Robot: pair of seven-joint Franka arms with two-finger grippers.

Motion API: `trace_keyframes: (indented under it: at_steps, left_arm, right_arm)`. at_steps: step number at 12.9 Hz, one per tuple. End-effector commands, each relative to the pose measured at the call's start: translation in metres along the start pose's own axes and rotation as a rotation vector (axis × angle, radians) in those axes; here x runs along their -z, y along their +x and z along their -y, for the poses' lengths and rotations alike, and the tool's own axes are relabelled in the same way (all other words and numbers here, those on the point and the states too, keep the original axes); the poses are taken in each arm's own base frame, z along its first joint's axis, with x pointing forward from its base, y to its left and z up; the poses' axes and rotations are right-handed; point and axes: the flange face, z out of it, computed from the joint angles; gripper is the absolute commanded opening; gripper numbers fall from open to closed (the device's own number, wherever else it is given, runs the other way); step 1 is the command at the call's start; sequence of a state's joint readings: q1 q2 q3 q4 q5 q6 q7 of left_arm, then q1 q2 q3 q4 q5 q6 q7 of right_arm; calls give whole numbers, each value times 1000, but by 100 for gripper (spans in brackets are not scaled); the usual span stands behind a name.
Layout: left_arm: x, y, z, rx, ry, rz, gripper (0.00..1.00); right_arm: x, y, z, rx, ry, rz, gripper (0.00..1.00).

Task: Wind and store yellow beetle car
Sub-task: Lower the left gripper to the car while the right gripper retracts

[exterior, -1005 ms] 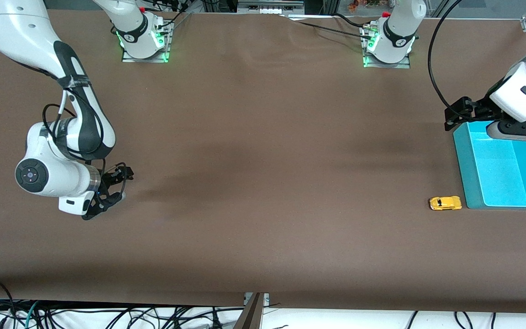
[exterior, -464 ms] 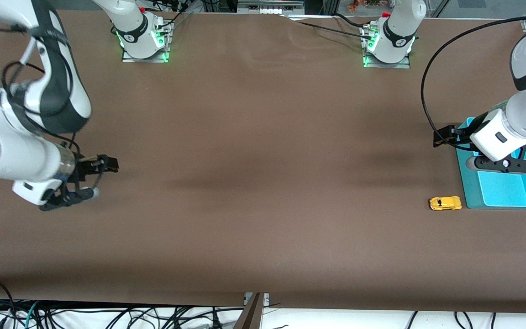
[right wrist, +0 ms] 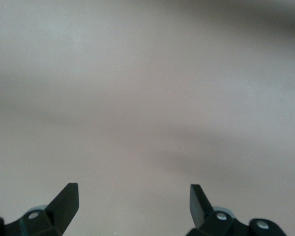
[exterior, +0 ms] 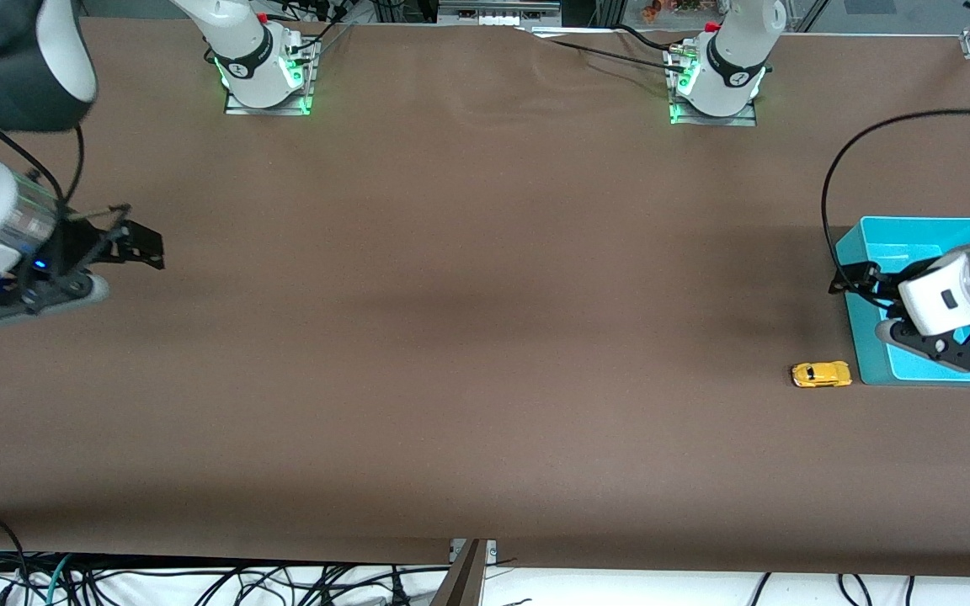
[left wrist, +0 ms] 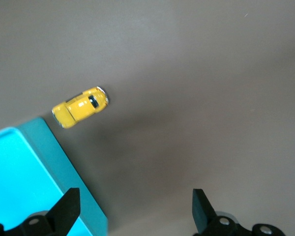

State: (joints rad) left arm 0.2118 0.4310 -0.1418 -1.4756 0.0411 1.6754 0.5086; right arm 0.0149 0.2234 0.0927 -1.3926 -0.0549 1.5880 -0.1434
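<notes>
We see the yellow beetle car [exterior: 822, 374] sitting on the brown tabletop [exterior: 468, 337] toward the left arm's end, just beside the teal tray [exterior: 868, 370], off the tray's corner nearest the front camera. From the middle of the tabletop it lies at about four o'clock in the front view. Our left hand [exterior: 851, 278] hangs over the tray's edge, its fingers [left wrist: 66, 211] spread wide and holding nothing; the left wrist view catches the car [left wrist: 80, 106] and the tray corner [left wrist: 34, 167] ahead of it. Our right hand [exterior: 127, 244] hovers over bare tabletop at the right arm's end, around nine o'clock, fingers [right wrist: 64, 199] likewise wide apart and empty.
</notes>
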Motion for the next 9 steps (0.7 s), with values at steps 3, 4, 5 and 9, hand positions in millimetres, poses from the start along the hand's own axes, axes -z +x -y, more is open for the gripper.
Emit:
trace_keyframes:
  at_steps: [3,4,5,9]
  left_arm:
    - [-84,41,39,-451,75,32,100]
    - [-106,48,45,-532,89,34,100]
    - [-122,51,54,-622,112,20,100]
    - [-181,46,85,-895,234,-55,100]
  right_arm:
    - [46,-38,-25,-57,-68,-38,100]
    - [45,-46,-40,-88,-67,-13,100]
    - [46,-48,-45,-93,-64,-9,100]
    - [39,-66,-73,-160,-30,50,100]
